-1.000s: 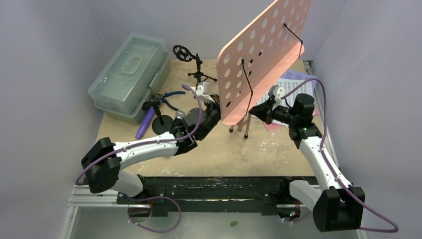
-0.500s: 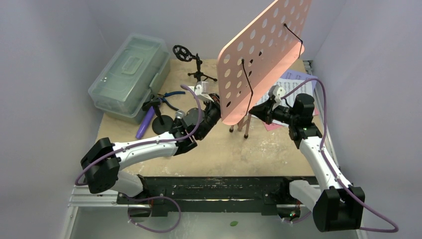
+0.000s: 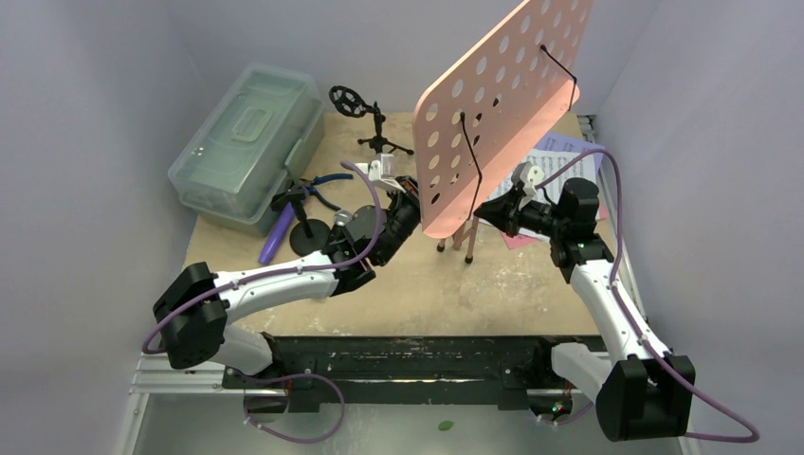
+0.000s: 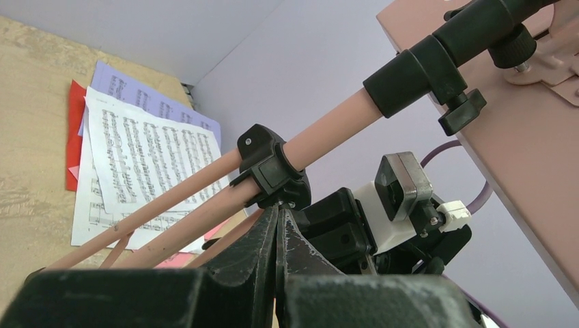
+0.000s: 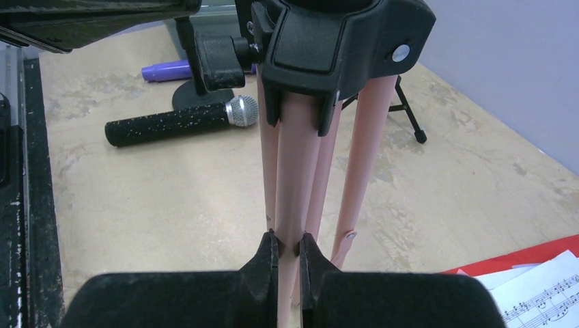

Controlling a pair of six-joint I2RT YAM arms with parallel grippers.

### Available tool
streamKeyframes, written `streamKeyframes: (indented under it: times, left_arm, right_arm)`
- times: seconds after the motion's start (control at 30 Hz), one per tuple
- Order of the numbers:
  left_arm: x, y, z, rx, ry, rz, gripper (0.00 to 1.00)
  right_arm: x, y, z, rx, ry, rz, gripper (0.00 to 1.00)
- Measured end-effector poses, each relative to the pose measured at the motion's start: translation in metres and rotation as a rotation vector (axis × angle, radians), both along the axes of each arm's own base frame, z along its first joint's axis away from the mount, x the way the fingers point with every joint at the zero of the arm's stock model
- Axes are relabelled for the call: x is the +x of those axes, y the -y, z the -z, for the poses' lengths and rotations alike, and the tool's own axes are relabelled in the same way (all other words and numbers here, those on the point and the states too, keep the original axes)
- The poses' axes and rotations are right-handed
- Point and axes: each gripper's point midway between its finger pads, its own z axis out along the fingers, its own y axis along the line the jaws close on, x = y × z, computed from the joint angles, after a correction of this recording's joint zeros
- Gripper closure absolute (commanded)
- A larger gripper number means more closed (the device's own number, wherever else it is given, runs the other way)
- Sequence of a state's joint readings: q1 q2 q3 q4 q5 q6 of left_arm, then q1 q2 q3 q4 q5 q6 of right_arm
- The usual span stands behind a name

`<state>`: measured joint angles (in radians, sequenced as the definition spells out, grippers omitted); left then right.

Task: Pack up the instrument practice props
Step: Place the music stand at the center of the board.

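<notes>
The pink perforated music rack (image 3: 502, 104) stands tilted on its folded tripod legs (image 3: 460, 242) at mid-table. My right gripper (image 5: 289, 239) is shut on its pink pole (image 5: 295, 164), below the black hub (image 5: 341, 48). From the left, my left gripper (image 4: 279, 208) is shut, its tips touching the underside of the black collar (image 4: 270, 167) with nothing visibly between them. White, lilac and red sheet-music pages (image 4: 150, 157) lie behind the rack. A black-silver microphone (image 5: 181, 123) and a purple microphone (image 3: 278, 232) lie at the left. A black mic tripod (image 3: 379, 137) stands at the back.
A clear greenish plastic case (image 3: 248, 142) sits shut at the back left. Blue-handled pliers (image 3: 327, 180) lie beside it, and a black round-based mic stand (image 3: 305, 232) stands next to the purple microphone. The rack's desk overhangs the right half of the table.
My left gripper's jaws have closed the last small gap at the black collar. The rack and the right arm have not moved.
</notes>
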<state>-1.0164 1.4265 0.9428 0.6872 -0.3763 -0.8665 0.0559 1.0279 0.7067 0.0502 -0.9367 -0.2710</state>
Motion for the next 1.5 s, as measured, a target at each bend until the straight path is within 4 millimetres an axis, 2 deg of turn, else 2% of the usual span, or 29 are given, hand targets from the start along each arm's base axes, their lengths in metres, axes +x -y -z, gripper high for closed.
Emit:
streamKeyframes:
  times: [0.33, 0.53, 1.23, 1.5]
  left_arm:
    - [0.001, 0.001, 0.002, 0.009, 0.003, 0.000, 1.00]
    - [0.003, 0.005, 0.010, 0.029, -0.004, 0.001, 1.00]
    - [0.007, 0.013, 0.011, 0.028, -0.009, 0.015, 1.00]
    - [0.005, 0.015, 0.019, 0.057, -0.024, 0.031, 1.00]
  right_arm:
    - [0.000, 0.000, 0.000, 0.000, -0.001, -0.001, 1.00]
    - [0.001, 0.000, 0.001, 0.001, -0.002, -0.003, 1.00]
    - [0.001, 0.001, 0.001, 0.002, -0.002, 0.001, 1.00]
    - [0.001, 0.001, 0.001, 0.003, -0.001, -0.002, 1.00]
